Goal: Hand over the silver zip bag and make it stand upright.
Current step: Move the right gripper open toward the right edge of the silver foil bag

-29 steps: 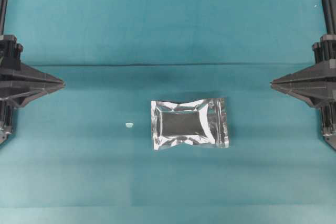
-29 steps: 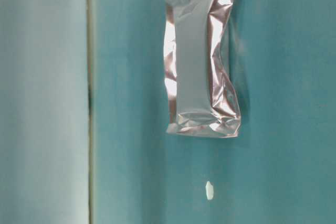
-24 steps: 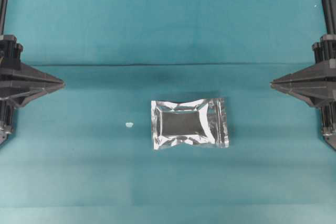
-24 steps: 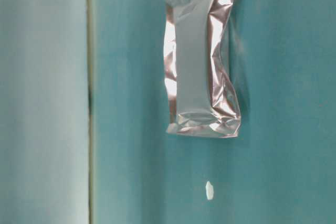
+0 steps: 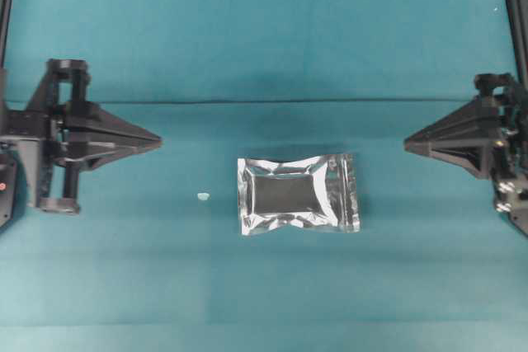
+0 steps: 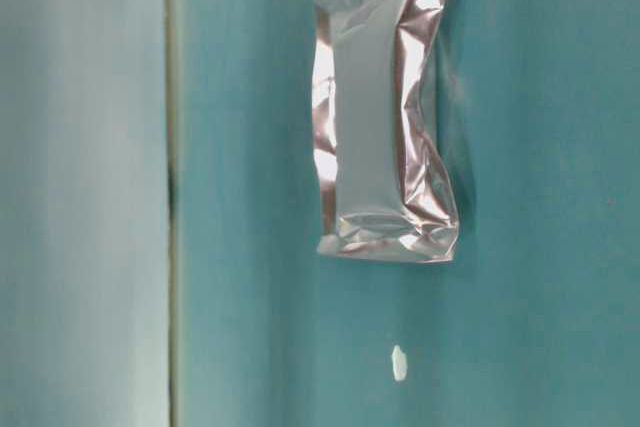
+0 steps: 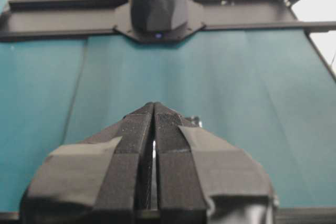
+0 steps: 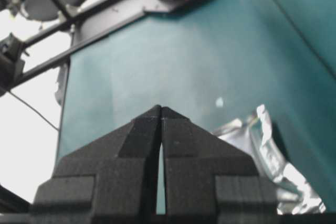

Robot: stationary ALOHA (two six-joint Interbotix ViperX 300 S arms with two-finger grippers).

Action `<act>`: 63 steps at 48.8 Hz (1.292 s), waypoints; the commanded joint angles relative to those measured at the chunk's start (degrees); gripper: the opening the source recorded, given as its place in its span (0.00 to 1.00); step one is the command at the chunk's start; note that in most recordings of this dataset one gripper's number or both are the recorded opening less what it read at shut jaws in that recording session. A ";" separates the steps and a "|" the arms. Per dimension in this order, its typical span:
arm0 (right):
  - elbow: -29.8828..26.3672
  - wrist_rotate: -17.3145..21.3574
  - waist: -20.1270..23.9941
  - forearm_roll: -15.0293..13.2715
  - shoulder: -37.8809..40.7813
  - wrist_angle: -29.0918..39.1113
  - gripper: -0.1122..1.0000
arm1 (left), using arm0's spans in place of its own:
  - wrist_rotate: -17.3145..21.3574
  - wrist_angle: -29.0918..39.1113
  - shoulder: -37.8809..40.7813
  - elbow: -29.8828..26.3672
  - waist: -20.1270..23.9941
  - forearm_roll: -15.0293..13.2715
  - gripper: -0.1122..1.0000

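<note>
Now the silver zip bag (image 5: 299,194) lies flat on the teal bench (image 5: 264,47), slightly right of centre and below the middle of the overhead frame, its zip strip toward the right. A white speck (image 5: 203,196) sits on the cloth just left of it. The left claw (image 5: 157,136) points in from the left edge and the right claw (image 5: 407,144) from the right edge; both are pressed together, hold nothing and stand well apart from the bag. From here the risk looks like the pickup itself: the foil is slick and lies flush with the cloth, so a claw arriving with its jaws unopened would likely shove the pouch aside, or snag the cloth beneath. A weak pinch on a sealed edge could also let it slip during the handover. Whether the bag holds anything cannot be told; its dark centre panel looks nearly flat
</note>
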 commanded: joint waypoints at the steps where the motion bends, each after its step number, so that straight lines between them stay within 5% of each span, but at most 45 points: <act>1: -0.44 3.43 -0.97 0.35 1.05 0.00 0.10 | 0.70 -0.18 0.26 -1.85 0.00 0.18 0.10; 24: 2.55 30.06 -5.80 1.32 10.20 7.12 0.10 | 0.97 1.58 0.18 -2.20 0.09 0.18 0.10; 36: 4.13 36.30 -6.06 1.32 15.47 7.12 0.13 | 0.97 2.81 0.00 -2.11 0.18 0.18 0.10; 41: 3.87 38.41 -5.80 1.32 18.19 7.03 0.28 | 0.88 3.52 0.09 -2.02 0.18 0.18 0.10; 53: 3.34 42.01 -3.87 0.97 26.63 2.55 0.88 | 0.70 3.69 -0.79 -1.76 0.26 0.18 0.10; 63: 3.52 44.03 -2.20 1.67 33.93 -6.94 0.92 | 0.53 4.75 -1.05 -1.67 0.35 0.18 0.10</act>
